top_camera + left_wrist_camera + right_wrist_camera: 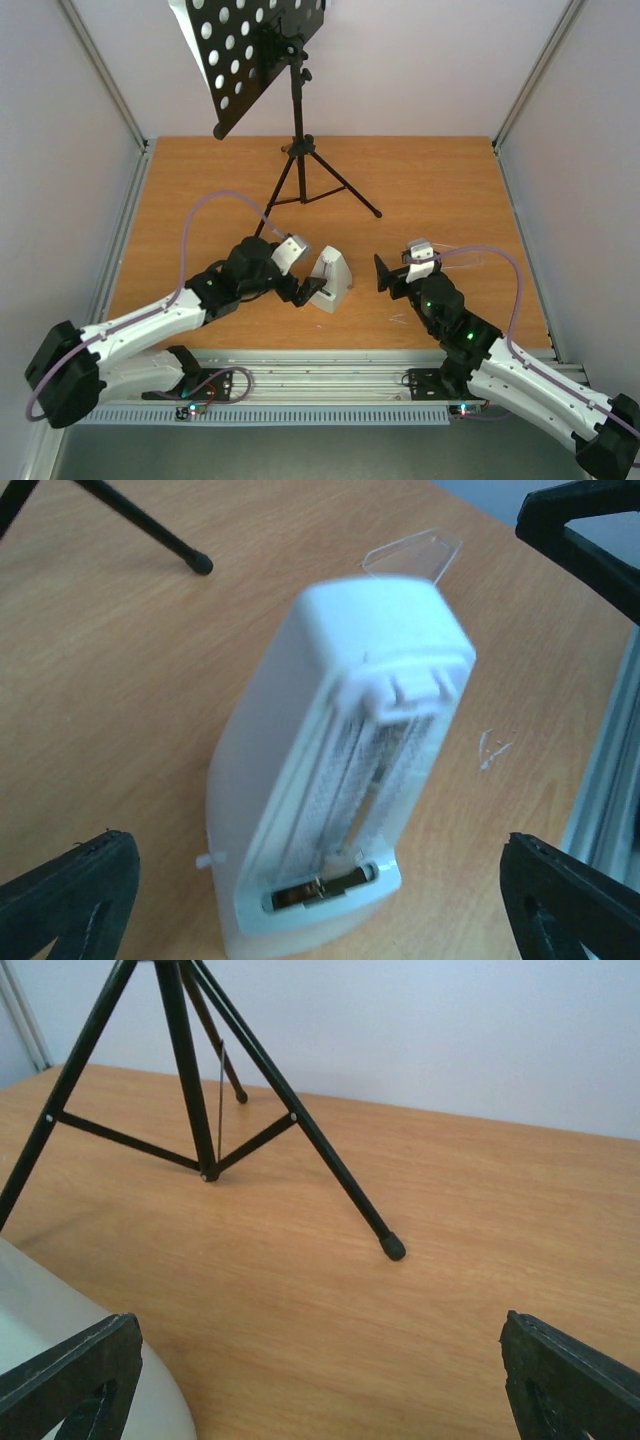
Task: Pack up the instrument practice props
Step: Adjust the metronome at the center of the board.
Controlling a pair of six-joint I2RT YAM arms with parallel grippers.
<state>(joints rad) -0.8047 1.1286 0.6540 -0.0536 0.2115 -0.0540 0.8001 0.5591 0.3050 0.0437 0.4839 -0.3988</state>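
The white metronome [332, 282] stands upright on the wooden worktop [450, 190], toward its near edge, between the two arms. Its face is turned to the left wrist camera, but the view is blurred, so any lettering or scale on it cannot be read. The left gripper [306, 290] sits just beside it with its fingers [70, 900] spread wide, one on each side of the case and apart from it. The right gripper [384, 272] is near on the other side, its fingers [570, 1380] likewise wide apart, holding nothing. A clear plastic piece [415, 552] lies flat off to the right of the metronome. The black music stand [262, 55] stands at the back, with a white sheet [184, 20] showing past the left edge of its desk. Its nearest tripod foot [376, 213] is well apart from the metronome. The widest stretch of wood lies right of the stand — a metal rail [330, 378] borders the near edge.
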